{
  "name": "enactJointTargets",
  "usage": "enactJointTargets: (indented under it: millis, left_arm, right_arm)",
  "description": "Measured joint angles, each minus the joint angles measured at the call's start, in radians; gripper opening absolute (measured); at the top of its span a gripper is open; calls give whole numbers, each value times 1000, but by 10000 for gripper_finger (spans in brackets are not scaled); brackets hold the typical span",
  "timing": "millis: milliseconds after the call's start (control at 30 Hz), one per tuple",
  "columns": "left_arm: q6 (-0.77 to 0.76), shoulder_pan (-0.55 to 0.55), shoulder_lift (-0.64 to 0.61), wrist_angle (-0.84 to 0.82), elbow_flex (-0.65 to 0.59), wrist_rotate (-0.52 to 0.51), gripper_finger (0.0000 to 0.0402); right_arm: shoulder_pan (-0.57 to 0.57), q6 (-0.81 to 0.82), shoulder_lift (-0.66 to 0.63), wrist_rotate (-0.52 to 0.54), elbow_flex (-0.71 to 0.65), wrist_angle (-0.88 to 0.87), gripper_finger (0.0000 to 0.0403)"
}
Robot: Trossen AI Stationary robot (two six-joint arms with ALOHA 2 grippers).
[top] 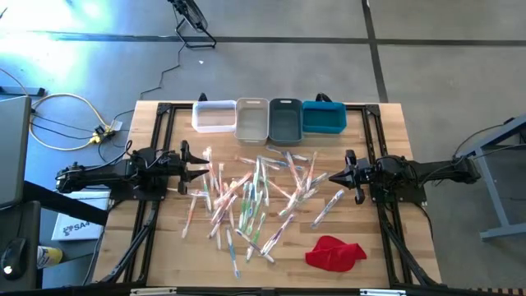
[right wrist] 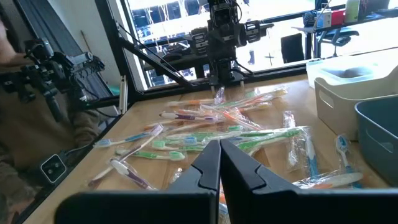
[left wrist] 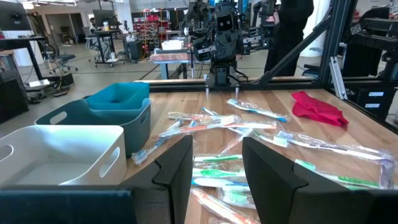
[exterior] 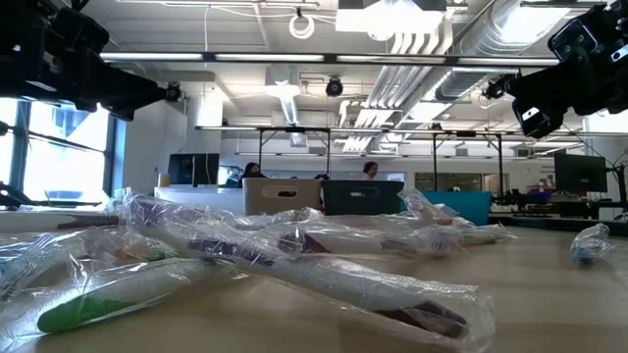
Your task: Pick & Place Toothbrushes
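— Where are the toothbrushes?

— The thin wrapped toothbrushes (top: 255, 193), in clear crinkly sleeves with pink, orange, green, blue and white handles, lie in a loose heap across the middle of the pale wooden tabletop (top: 394, 247), between my two arms. A few strays lie out toward my right side, one near my right pincer.

— And your pincers?

— My left pincer (top: 204, 171) hovers at the left edge of the heap, its two dark fingers (left wrist: 177, 168) standing apart with nothing between them — from its wrist I see brushes on the wood through the gap. My right pincer (top: 335, 175) hangs at the right edge of the heap, fingers (right wrist: 205, 165) pressed together, holding nothing.

— What else is on the tabletop?

— A row of four small rectangular plastic bins along the far edge, side by side: a white bin (top: 214, 115), a beige bin (top: 251, 120), a grey bin (top: 285, 120) and a blue bin (top: 324, 117). I see no brush in any of them, though the white one's inside is hard to read. A crumpled red cloth (top: 334, 252) lies near the front edge on my right, well apart from the bins.
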Motion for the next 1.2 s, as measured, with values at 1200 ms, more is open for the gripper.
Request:
enactJointTargets:
  millis: [1200]
  left_arm:
    - [0,0,0,13,0,0,136]
  right_arm:
    - [0,0,0,0,0,0,2]
